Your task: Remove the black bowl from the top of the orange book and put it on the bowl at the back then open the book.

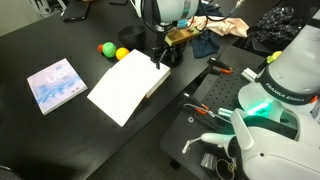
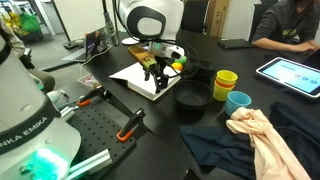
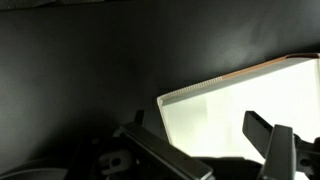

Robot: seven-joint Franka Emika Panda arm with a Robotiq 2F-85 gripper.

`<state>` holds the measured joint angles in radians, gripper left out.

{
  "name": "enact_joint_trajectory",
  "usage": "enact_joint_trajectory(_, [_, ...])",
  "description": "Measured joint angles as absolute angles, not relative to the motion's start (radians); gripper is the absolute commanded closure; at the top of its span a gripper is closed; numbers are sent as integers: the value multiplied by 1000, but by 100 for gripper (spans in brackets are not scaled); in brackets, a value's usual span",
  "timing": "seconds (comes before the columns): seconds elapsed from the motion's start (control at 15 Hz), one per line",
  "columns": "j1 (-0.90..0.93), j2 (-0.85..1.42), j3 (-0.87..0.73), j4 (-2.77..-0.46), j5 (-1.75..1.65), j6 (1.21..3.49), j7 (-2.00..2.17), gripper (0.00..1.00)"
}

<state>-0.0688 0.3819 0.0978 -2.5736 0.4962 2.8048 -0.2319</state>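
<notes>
The orange book lies opened on the dark table, a white page [image 1: 122,88] facing up; it also shows in an exterior view [image 2: 138,78]. In the wrist view the bright page [image 3: 225,105] has a thin orange edge along its far side. My gripper [image 1: 160,58] [image 2: 155,66] hovers over the book's near right corner. In the wrist view its fingers [image 3: 205,140] are spread wide over the page and hold nothing. A black bowl [image 2: 193,97] stands on the table beside the book. I cannot tell whether it is a stack.
A pale blue-and-white book [image 1: 54,85] lies apart from the orange one. Green [image 1: 105,47] and yellow [image 1: 122,53] balls lie behind it. A yellow cup [image 2: 226,82], a blue cup [image 2: 238,102] and a beige cloth [image 2: 265,135] lie near the bowl. Orange-handled tools [image 2: 128,125] lie by the robot base.
</notes>
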Motion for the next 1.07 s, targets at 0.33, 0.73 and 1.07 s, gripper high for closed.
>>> enact_joint_trajectory(0.33, [-150,417,170,-2573,500,2897,-232,0])
enact_joint_trajectory(0.73, [-255,471,289,-2571,623,2999,-286,0])
enact_joint_trajectory(1.07, [-352,518,389,-2564,661,3053,-315,0])
